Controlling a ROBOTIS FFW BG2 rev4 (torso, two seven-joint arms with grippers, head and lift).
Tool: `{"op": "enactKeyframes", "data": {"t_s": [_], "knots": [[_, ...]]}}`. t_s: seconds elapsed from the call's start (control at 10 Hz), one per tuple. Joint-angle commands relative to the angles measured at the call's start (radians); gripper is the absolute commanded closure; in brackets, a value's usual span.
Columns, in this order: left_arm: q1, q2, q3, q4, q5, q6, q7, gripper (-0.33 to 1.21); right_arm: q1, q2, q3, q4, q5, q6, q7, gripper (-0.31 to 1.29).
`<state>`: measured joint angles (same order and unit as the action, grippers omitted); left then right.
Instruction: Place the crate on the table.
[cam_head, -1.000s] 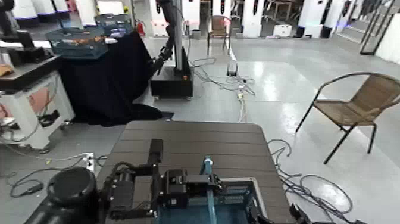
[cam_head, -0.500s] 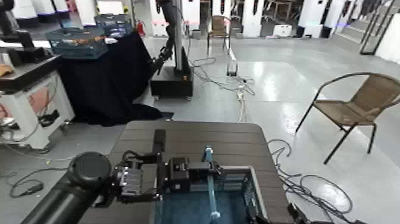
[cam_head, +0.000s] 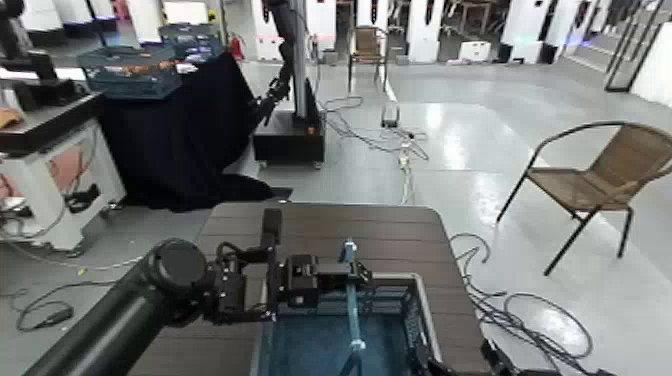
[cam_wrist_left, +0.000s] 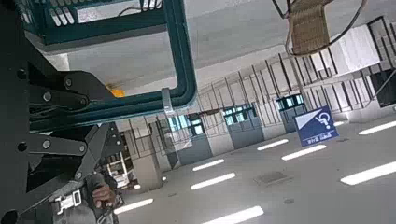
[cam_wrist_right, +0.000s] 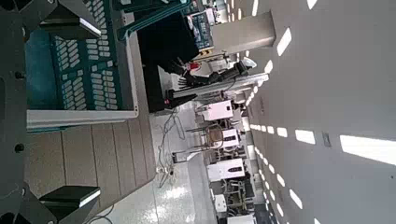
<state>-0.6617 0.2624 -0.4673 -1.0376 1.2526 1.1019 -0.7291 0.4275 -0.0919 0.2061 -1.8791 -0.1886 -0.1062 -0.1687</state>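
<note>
The blue-teal crate (cam_head: 335, 340) with a pale grey rim and a light-blue upright bar (cam_head: 351, 300) sits low over the near part of the dark brown slatted table (cam_head: 320, 225); I cannot tell if it touches. My left gripper (cam_head: 318, 287) is shut on the crate's far-left rim; the left wrist view shows the teal rim bar (cam_wrist_left: 177, 65) running into its black fingers (cam_wrist_left: 56, 89). My right gripper (cam_wrist_right: 79, 110) is open, its fingers (cam_wrist_right: 79, 23) wide apart astride the crate's slotted side (cam_wrist_right: 84, 65) and grey rim, above table slats (cam_wrist_right: 84, 163).
A black-cloth table (cam_head: 180, 125) with dark mesh crates (cam_head: 130, 70) stands far left, a white workbench (cam_head: 50, 150) beside it. Another robot's base (cam_head: 290, 125) is behind the table. A wicker chair (cam_head: 600, 175) stands right. Cables (cam_head: 400, 150) lie on the floor.
My left arm has reached forward and the crate has moved with it, farther over the table.
</note>
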Motion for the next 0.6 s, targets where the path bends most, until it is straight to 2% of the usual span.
{"op": "enactKeyframes", "data": {"t_s": [0.1, 0.6], "knots": [[-0.053, -0.012, -0.037, 0.085, -0.048, -0.027, -0.049, 1.19, -0.007, -0.002, 0.006, 0.003, -0.002, 0.002, 0.001, 0.13], [-0.095, -0.022, -0.04, 0.159, -0.087, -0.05, -0.09, 1.19, -0.013, -0.005, 0.012, 0.003, -0.003, 0.003, 0.003, 0.13]]}}
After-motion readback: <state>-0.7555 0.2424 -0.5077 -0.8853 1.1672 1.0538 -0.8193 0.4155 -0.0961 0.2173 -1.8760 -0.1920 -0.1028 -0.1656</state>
